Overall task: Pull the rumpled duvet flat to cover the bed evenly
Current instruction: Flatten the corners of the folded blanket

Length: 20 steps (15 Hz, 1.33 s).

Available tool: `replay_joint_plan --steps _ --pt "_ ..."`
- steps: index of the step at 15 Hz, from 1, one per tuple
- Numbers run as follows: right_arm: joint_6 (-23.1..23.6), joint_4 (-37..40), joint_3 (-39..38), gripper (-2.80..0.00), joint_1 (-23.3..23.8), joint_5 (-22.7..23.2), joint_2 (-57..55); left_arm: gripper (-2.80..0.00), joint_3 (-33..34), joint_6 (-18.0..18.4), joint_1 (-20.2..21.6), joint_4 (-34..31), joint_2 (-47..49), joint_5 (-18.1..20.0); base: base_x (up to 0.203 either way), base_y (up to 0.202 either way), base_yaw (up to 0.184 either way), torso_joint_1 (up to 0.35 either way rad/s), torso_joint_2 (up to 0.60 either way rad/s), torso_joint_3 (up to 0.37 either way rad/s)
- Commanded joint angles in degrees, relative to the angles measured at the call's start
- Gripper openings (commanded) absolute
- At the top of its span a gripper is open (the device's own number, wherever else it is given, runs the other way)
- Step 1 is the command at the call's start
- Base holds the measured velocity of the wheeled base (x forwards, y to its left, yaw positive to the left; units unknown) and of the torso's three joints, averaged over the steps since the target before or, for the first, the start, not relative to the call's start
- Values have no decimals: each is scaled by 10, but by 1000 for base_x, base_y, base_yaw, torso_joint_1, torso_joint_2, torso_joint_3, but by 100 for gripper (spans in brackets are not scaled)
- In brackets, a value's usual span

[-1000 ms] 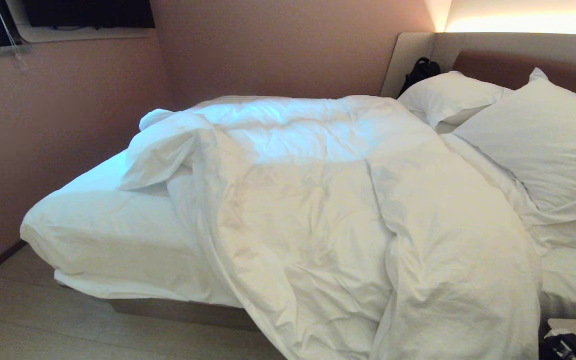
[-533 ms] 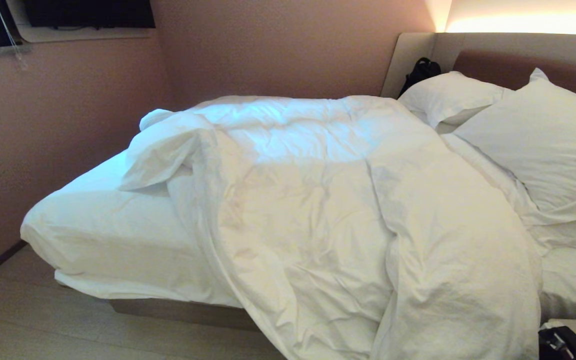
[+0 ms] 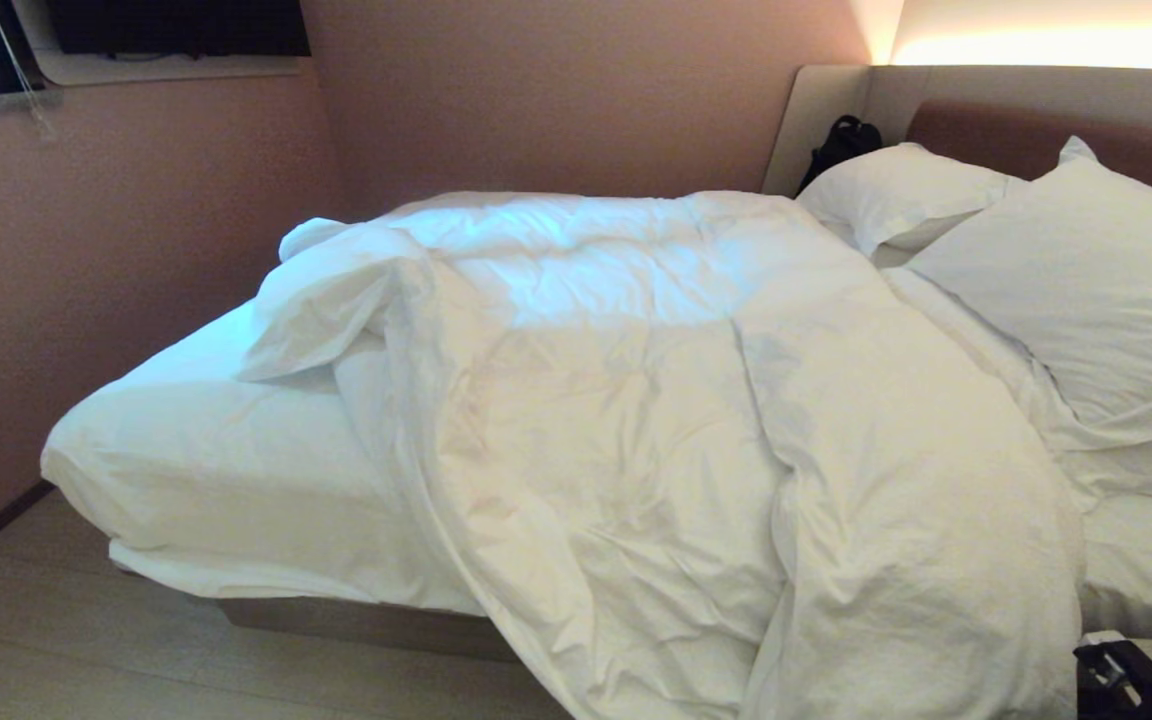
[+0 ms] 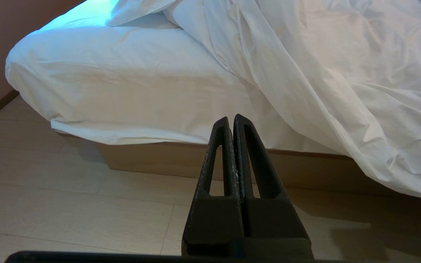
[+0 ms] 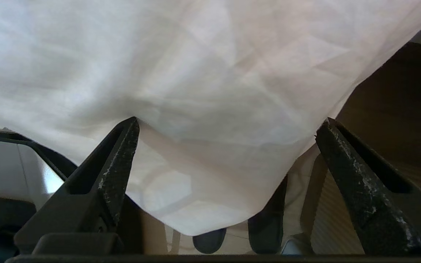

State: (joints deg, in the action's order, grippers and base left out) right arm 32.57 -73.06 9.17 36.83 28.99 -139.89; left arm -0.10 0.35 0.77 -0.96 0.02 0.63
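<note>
My right claw [image 5: 228, 124] has crept a little further into the bottom right corner of the head view over the last second, while the duvet and the bed have stayed as they were. Its jaws stand wide apart now, and a hanging fold of the duvet [image 3: 696, 430] drapes down between them, brushing at least one fingertip [image 5: 132, 126]; nothing is clamped yet. My left claw [image 4: 232, 120] is pressed shut on nothing, parked level above mattress height, out in front of the near side of the bed [image 4: 141, 160]. The duvet lies bunched along the middle of the mattress and spills over the near side edge toward the floor, its foot-end corner folded back on itself, so the fitted sheet [image 3: 226, 450] at the foot corner is bare. Two pillows [image 3: 1086, 280] lean at the headboard end. I judge the duvet to be soft, bulky and fairly light, limp enough to sag and slide through a loose grip, so I should bite deep into the thick overhanging edge rather than a thin wrinkle of cover, then draw it toward the bare foot corner in a long, steady pull.
</note>
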Motion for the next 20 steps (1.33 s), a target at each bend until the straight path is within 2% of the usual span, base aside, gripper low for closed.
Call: replay_joint_plan --steps 1,20 --pt "2 -4 7 0 -1 1 -2 -280 0 0 0 0 0 0 0 0 0 0 0 0" --pt "5 -10 61 0 -24 -1 -25 -280 0 0 0 0 0 0 0 0 0 0 0 0"
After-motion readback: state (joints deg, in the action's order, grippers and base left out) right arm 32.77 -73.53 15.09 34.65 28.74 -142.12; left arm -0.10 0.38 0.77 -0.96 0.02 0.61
